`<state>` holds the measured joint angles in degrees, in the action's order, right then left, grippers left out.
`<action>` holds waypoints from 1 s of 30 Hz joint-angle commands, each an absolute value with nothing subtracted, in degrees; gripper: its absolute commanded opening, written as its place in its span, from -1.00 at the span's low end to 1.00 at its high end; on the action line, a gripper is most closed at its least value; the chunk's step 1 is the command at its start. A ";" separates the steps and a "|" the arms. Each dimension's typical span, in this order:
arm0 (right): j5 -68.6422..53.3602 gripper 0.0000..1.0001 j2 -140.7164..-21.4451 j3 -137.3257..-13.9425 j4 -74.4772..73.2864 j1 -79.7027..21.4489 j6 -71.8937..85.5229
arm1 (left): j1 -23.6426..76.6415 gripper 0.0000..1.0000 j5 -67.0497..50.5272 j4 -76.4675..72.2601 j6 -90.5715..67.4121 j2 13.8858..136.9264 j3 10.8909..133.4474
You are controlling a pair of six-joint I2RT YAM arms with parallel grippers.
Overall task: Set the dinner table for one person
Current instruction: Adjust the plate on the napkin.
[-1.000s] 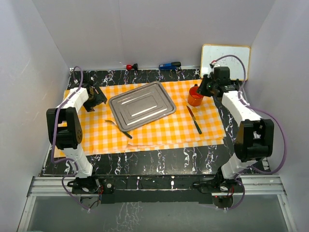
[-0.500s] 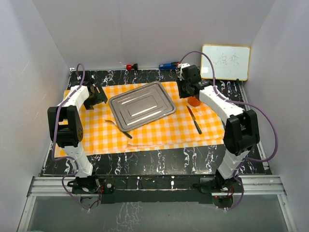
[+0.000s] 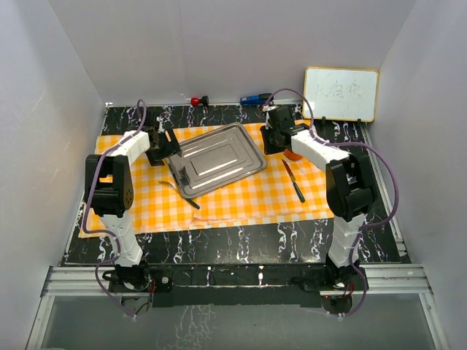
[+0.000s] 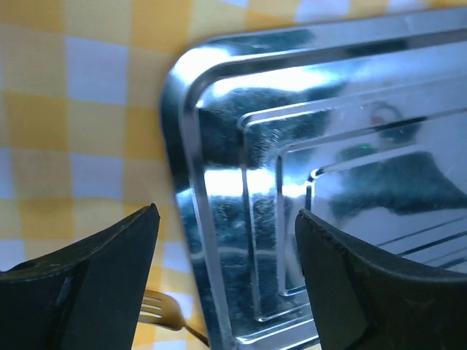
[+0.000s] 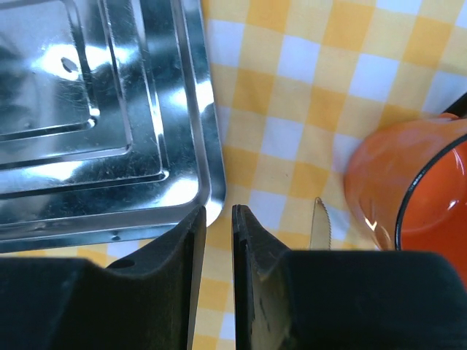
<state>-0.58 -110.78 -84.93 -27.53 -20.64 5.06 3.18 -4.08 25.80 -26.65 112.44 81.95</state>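
A rectangular steel tray point(image 3: 215, 158) lies on an orange-and-white checked cloth point(image 3: 241, 197) spread over the dinner table point(image 3: 241, 240), a black marbled top. My left gripper point(image 3: 165, 146) is open, and its fingers straddle the tray's left rim point(image 4: 186, 219) from above. My right gripper point(image 3: 273, 138) hovers just off the tray's right corner point(image 5: 201, 186). Its jaws stand only a narrow gap apart with nothing between them. An orange cup point(image 3: 295, 154) stands just right of it. A knife point(image 3: 295, 181) and a fork point(image 3: 179, 192) lie on the cloth.
A small whiteboard point(image 3: 341, 93) leans on the back wall at the right. A red-tipped tool point(image 3: 198, 100) and a blue one point(image 3: 255, 98) lie along the table's far edge. Grey walls close in the sides.
My right gripper left the orange cup and swung left to the tray's right corner. My left gripper moved right, up to the tray's left rim.
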 commanded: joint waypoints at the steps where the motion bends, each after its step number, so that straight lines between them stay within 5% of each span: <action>1: -3.19 -0.62 -110.39 -85.99 -21.06 -21.34 6.56 | 4.97 0.49 -4.83 25.59 -27.64 113.98 83.93; 30: -1.64 -0.64 -120.80 -84.12 -14.06 -21.59 5.66 | 5.80 0.50 0.35 27.77 -26.46 118.24 85.90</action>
<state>-3.20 -121.14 -85.93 -16.16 -21.37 5.52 5.76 -0.43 26.28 -26.92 116.88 84.47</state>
